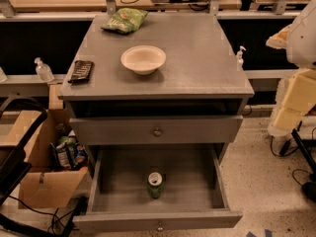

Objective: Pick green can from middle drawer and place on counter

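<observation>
The green can (155, 184) stands upright on the floor of the open middle drawer (118, 181), near its centre front, silver lid up. The drawer is pulled far out under the counter (197, 58), the grey cabinet top. My gripper (292, 107) shows as pale blocky parts at the right edge of the camera view. It is beside the cabinet, higher than the upper drawer, well right of and above the can. It holds nothing that I can see.
On the counter are a white bowl (143, 59), a light-green snack bag (125, 20), a dark bar (81, 70) at the left edge and a small bottle (240, 56) at the right edge. Another drawer front (157, 130) juts out above the open drawer. Cardboard boxes (47, 152) stand to the left.
</observation>
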Controlling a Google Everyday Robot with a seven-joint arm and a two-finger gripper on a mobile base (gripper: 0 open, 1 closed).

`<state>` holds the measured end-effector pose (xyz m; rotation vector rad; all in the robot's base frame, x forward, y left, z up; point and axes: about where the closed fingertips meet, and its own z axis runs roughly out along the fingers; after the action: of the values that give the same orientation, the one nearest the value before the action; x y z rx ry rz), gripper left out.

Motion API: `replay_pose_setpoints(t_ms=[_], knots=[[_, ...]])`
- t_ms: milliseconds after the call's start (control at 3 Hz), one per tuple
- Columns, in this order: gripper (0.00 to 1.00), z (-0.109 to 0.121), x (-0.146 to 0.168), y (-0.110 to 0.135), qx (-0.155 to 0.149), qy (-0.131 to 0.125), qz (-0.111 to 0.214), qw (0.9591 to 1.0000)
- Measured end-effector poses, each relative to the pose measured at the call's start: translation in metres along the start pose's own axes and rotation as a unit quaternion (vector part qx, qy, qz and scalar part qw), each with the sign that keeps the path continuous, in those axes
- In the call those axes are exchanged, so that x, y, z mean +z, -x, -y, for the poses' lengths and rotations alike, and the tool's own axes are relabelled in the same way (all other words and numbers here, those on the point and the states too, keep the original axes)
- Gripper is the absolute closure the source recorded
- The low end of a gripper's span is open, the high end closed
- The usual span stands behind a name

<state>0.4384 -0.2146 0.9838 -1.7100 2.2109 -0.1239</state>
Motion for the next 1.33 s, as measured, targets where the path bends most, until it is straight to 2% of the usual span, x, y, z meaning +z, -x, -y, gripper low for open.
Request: replay_pose_setpoints(t_ms=[333,667,1000,1333], knots=[[0.0,0.0,0.0,0.0,0.0,0.0,0.0,1.0],[0.0,0.003,0.011,-0.006,0.024,0.009,0.045,0.9987],[0.0,-0.008,0.047,-0.01,0.038,0.025,0.127,0.9908],[0.0,-0.061,0.144,0.008,0.041,0.065,0.264,0.9614]])
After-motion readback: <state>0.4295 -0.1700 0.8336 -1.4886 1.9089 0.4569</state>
